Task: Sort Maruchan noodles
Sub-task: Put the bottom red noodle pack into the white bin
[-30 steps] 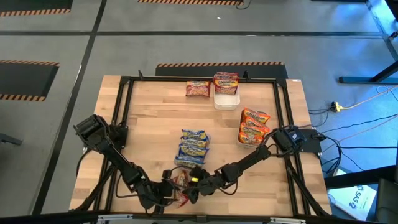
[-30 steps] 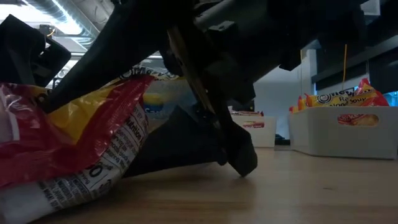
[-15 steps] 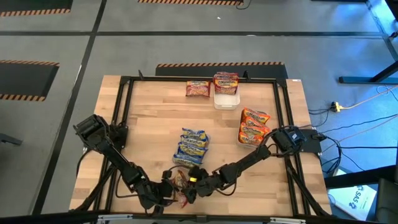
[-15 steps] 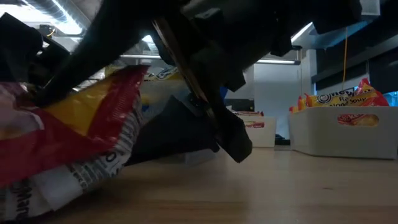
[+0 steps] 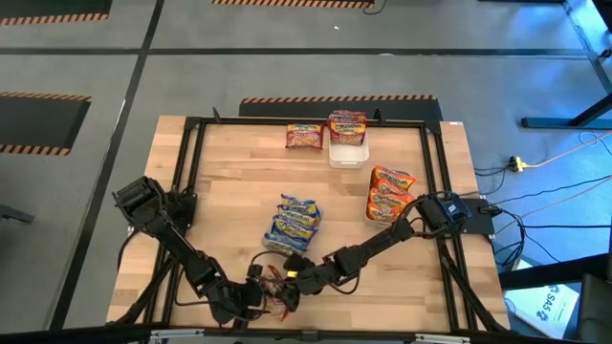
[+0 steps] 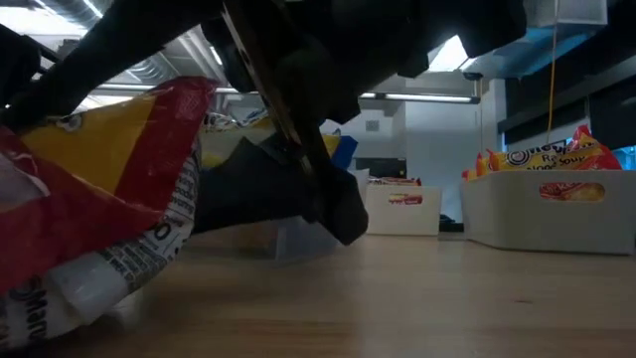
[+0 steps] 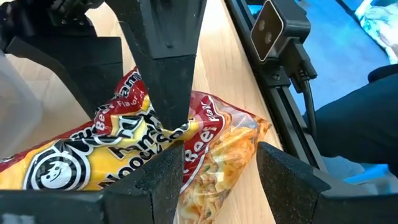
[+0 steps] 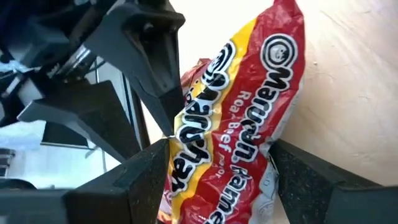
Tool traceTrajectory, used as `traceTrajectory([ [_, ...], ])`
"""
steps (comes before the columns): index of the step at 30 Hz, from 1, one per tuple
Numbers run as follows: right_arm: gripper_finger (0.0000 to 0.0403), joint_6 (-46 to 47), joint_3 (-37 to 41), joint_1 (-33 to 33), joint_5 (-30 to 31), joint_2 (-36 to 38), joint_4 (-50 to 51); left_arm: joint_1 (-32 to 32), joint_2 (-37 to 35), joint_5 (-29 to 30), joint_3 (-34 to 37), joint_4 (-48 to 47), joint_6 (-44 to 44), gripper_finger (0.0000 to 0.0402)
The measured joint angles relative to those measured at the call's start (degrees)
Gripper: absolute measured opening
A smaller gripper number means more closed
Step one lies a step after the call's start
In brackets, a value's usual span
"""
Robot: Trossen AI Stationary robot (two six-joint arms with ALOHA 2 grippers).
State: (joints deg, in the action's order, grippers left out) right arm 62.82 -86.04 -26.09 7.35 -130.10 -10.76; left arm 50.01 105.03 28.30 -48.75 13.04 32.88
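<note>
A dark red Maruchan noodles packet (image 5: 277,290) is at the table's near edge, between both grippers. My left gripper (image 5: 263,294) comes at it from the left and my right gripper (image 5: 287,279) from the right, and each is shut on it. In the low view the packet (image 6: 109,189) is tilted, and one right finger (image 6: 338,209) hangs beside it. Blue packets (image 5: 297,225) lie stacked at mid-table. Orange packets (image 5: 390,194) are at the right and dark red ones (image 5: 304,137) at the far side. My left gripper has the red packet's end (image 7: 199,152) between its two fingers, which slant down from the table's left. One finger (image 7: 155,180) covers the packet's face. Whether the other finger (image 7: 286,177) touches the edge is not plain. My right gripper pinches the red packet across its width (image 8: 199,155) between its two fingers, which slant down from the table's right. The packet fills the gap between them. It is tipped up, its printed face toward this arm and its lower end (image 6: 60,298) down by the tabletop.
A clear container (image 5: 347,153) stands at the far side, with dark red packets (image 5: 347,125) over its far end. A white bin (image 6: 547,209) of orange packets is on the right. Black frame rails (image 5: 435,191) border the tabletop. Bare wood lies between the blue stack and the left rail.
My right gripper has risen a little and gone toward the table's left with the red packet. The packet's upper end has lifted and tipped up, while its lower end stays down by the table. The finger in the low view now hangs clear of the tabletop.
</note>
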Motion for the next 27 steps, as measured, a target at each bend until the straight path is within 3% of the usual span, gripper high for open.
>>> traceTrajectory([
  [6, 0.0253, 3.56, -0.10, 0.03, 2.68, 0.00, -3.05, 0.03, 0.02, 0.59, 0.00, -0.04, -0.09, 0.0196],
  [11, 0.0253, 3.87, -0.17, 0.33, 1.36, -0.12, -3.41, -0.26, 0.02, 0.12, 0.00, -0.09, -0.33, 0.0196],
  [18, 0.0253, 2.39, -0.44, 0.28, 2.90, -0.23, 0.77, -0.28, 0.04, 0.60, 0.00, 0.08, -0.51, 0.0196],
  [27, 0.0253, 2.73, -0.45, 0.32, -1.89, -2.30, -0.46, -0.18, 0.09, 0.64, 0.05, 0.52, -1.29, 0.0196],
])
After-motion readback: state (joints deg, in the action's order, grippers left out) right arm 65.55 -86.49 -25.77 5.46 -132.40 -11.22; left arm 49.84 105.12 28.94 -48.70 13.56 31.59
